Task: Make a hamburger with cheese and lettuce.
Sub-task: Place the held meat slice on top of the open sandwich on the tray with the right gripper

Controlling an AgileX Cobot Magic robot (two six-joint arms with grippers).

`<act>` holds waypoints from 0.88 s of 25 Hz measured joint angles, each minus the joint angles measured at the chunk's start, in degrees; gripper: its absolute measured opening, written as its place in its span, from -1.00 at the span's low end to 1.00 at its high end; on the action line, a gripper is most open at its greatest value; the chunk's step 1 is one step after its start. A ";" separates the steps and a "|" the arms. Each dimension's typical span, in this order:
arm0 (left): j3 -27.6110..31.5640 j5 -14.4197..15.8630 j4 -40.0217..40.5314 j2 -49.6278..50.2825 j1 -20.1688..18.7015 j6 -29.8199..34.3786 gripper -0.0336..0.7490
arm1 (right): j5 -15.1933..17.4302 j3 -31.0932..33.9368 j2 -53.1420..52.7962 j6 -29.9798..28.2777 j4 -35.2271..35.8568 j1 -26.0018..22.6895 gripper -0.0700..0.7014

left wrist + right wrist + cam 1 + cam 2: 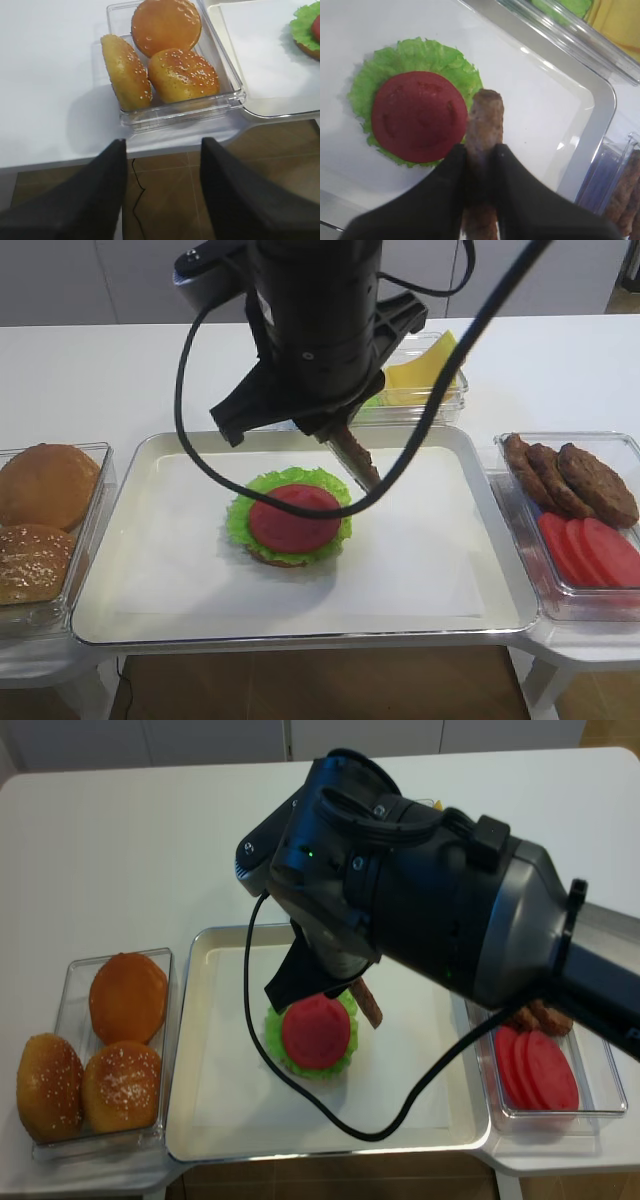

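The hamburger (290,518) lies mid-tray: bun base, frilly green leaf, red tomato slice on top; it also shows in the right wrist view (417,115) and the other high view (316,1032). My right gripper (480,160) is shut on a brown patty (483,125), held on edge just right of the stack and above the tray (352,455). The cheese (420,368) and the spare lettuce (570,6) sit in a clear box behind the tray. My left gripper (162,150) is open and empty, over the floor in front of the bun box.
The metal tray (450,570) is lined with white paper. A clear box of whole buns (45,510) stands left of it. A box of loose patties (575,480) and tomato slices (590,548) stands to the right. The right arm hides the tray's back middle.
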 joint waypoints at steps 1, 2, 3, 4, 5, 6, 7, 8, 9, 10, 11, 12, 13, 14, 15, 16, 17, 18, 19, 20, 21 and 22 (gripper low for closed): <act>0.00 0.00 0.00 0.00 0.00 0.00 0.00 | 0.00 0.00 0.14 0.00 -0.28 0.41 -0.44; 0.00 0.00 0.00 0.00 0.00 0.00 0.00 | 0.00 0.00 0.39 0.00 -0.51 0.84 -0.44; 0.00 0.00 0.00 0.00 0.00 0.00 0.00 | 0.00 0.00 0.79 0.00 -0.65 1.42 -0.44; 0.00 0.00 0.00 0.00 0.00 0.00 0.00 | 0.00 0.00 1.24 0.00 -0.78 1.77 -0.44; 0.00 0.00 0.00 0.00 0.00 0.00 0.00 | -0.11 0.00 1.71 0.00 -0.78 2.07 -0.44; 0.00 0.00 0.00 0.00 0.00 0.00 0.00 | -0.11 0.00 2.29 0.00 -0.78 2.21 -0.44; 0.00 0.00 0.00 0.00 0.00 0.00 0.00 | -0.11 0.02 2.82 0.00 -0.78 2.30 -0.44; 0.00 0.00 0.00 0.00 0.00 0.00 0.00 | -0.11 0.02 3.30 0.00 -1.33 2.30 -0.44; 0.00 0.00 0.00 0.00 0.00 0.00 0.00 | -0.11 0.02 3.76 0.00 -1.78 2.30 -0.44; 0.00 0.00 0.00 0.00 0.00 0.00 0.00 | -0.11 0.02 4.03 0.00 -2.06 2.30 -0.44; 0.00 0.00 0.00 0.00 0.00 0.00 0.00 | -0.23 0.02 4.25 0.13 -2.36 2.30 -0.44; 0.00 0.00 0.00 0.00 0.00 0.00 0.00 | -0.46 0.12 4.34 0.25 -2.64 2.30 -0.44; 0.00 0.00 0.00 0.00 0.00 0.00 0.00 | -0.98 0.12 4.34 0.25 -2.76 2.30 -0.44; 0.00 0.00 0.00 0.00 0.00 0.00 0.00 | -1.43 0.12 4.34 0.25 -2.76 2.30 -0.44; 0.00 0.00 0.00 0.00 0.00 0.00 0.00 | -1.91 0.12 4.34 0.25 -2.85 2.30 -0.44; 0.00 0.00 0.00 0.00 0.00 0.00 0.00 | -2.19 0.12 4.34 0.25 -2.85 2.35 -0.44; 0.00 0.00 0.00 0.00 0.00 0.00 0.00 | -2.60 0.12 4.34 0.25 -2.85 2.35 -0.44; 0.00 0.00 0.00 0.00 0.00 0.00 0.00 | -3.04 0.12 4.34 0.25 -2.85 2.35 -0.44; 0.00 0.00 0.00 0.00 0.00 0.00 0.00 | -3.32 0.12 4.34 0.25 -2.85 2.44 -0.44; 0.00 0.00 0.00 0.00 0.00 0.00 0.00 | -3.62 0.12 4.34 0.25 -2.85 2.44 -0.44; 0.00 0.00 0.00 0.00 0.00 0.00 0.00 | -3.86 0.12 4.34 0.25 -2.85 2.48 -0.44; 0.00 0.00 0.00 0.00 0.00 0.00 0.00 | -3.98 0.12 4.37 0.25 -2.85 2.58 -0.44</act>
